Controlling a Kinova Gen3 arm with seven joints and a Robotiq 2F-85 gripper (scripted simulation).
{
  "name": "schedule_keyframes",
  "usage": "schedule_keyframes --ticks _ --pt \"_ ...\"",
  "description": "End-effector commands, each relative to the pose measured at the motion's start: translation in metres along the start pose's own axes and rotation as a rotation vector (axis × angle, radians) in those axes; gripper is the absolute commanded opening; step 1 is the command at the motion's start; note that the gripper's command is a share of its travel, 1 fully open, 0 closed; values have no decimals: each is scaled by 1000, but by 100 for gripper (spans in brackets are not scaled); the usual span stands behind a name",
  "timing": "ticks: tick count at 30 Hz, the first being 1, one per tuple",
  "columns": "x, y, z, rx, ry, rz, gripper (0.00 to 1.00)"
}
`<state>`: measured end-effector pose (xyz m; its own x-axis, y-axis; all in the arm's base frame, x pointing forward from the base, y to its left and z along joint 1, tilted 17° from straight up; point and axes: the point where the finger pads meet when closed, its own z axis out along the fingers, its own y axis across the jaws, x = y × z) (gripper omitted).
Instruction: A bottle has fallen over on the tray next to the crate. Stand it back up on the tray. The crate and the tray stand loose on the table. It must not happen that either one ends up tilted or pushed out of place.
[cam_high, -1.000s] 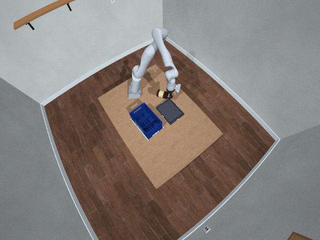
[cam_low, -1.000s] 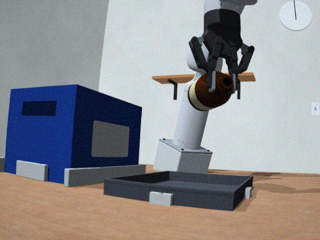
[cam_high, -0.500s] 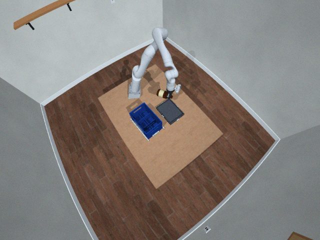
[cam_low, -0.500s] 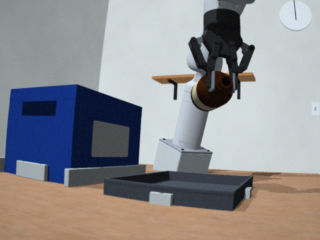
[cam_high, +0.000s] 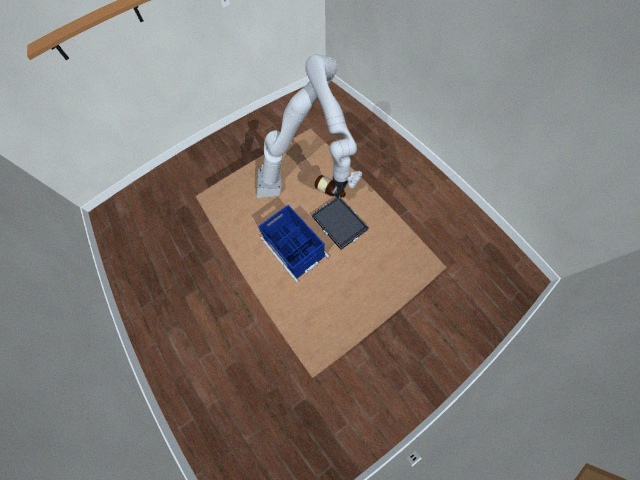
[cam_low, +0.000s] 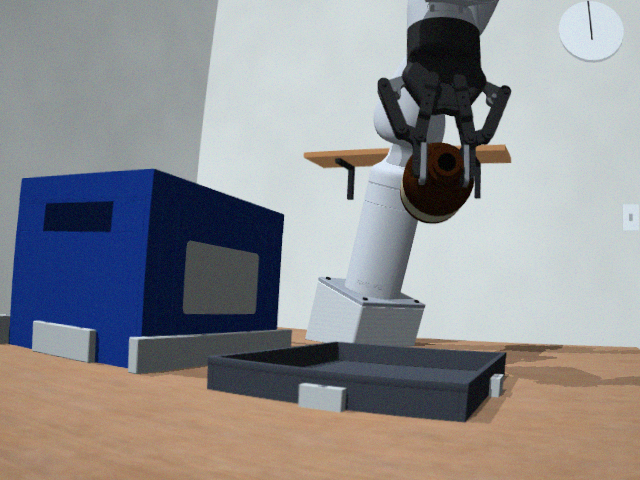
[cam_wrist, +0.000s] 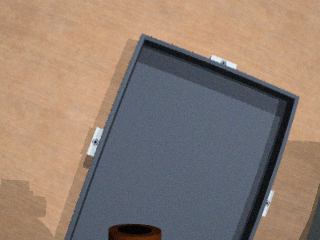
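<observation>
A brown bottle (cam_high: 323, 184) (cam_low: 433, 204) (cam_wrist: 116, 235) with a cream label is held in the air, lying nearly level. Its mouth faces the exterior view and its base points back toward the arm's base. My gripper (cam_high: 338, 194) (cam_low: 445, 181) points down and is shut on the bottle near its neck. In the wrist view only the bottle's mouth shows, at the bottom edge, and the fingers are out of view. The dark grey tray (cam_high: 340, 223) (cam_low: 258, 378) (cam_wrist: 185, 150) lies flat on the table, well below the bottle, with nothing visible in it.
The blue crate (cam_high: 310, 263) (cam_low: 77, 279), with inner dividers, stands beside the tray and is much taller than it. Low pale blocks (cam_low: 211, 349) sit along the crate's foot, and small ones (cam_low: 322, 397) (cam_wrist: 95, 142) at the tray's sides. The arm's base (cam_high: 268, 188) (cam_low: 385, 322) stands behind them.
</observation>
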<state>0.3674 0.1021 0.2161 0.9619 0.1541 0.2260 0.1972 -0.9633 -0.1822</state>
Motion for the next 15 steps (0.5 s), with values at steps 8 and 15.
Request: schedule_keyframes --ticks 8,15 --pt "0 -1 0 -1 0 8 0" --pt "0 -1 0 -1 0 8 0"
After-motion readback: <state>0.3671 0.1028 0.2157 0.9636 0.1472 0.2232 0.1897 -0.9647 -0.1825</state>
